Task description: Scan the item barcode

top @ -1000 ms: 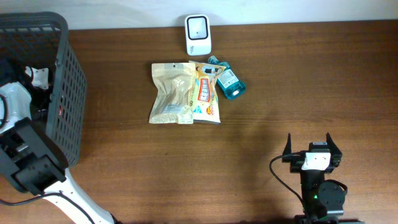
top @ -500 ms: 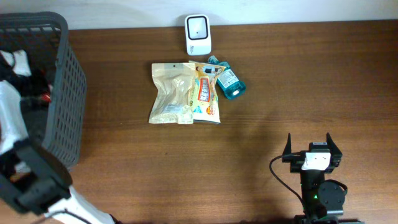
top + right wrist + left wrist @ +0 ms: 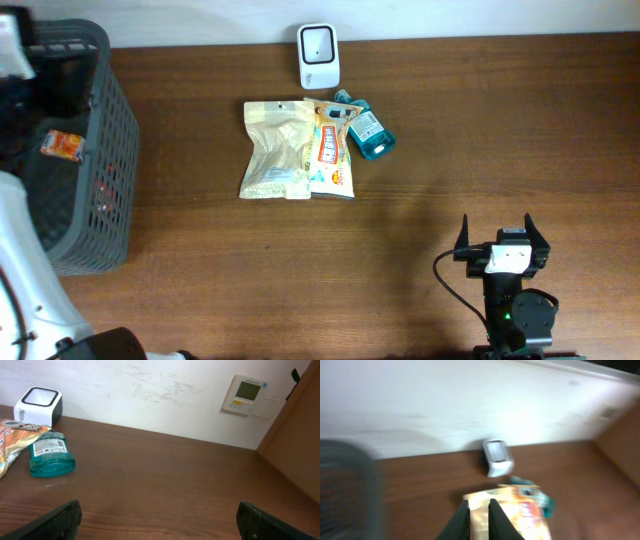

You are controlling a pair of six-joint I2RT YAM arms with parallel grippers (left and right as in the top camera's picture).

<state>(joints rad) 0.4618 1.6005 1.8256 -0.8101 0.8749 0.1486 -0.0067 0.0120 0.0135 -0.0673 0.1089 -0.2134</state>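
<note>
The white barcode scanner (image 3: 318,55) stands at the table's back edge and also shows in the left wrist view as scanner (image 3: 498,457). In front of it lie a beige pouch (image 3: 275,150), an orange snack bag (image 3: 332,150) and a blue bottle (image 3: 366,128). A small orange packet (image 3: 62,145) shows inside the grey basket (image 3: 112,170). High over the basket, my left gripper (image 3: 478,502) is almost shut, a thin slit between its fingers with nothing in it. My right gripper (image 3: 157,515) stands wide open near the table's front right, empty.
The tall mesh basket fills the far left of the table, and my white left arm (image 3: 20,240) rises beside it. A wall runs behind the scanner. The blue bottle (image 3: 50,454) lies left of the right gripper's line of sight.
My left arm has risen out of the basket toward the back left, and its fingers have drawn closer together. The orange packet now shows in full in the basket. The right arm is still.
</note>
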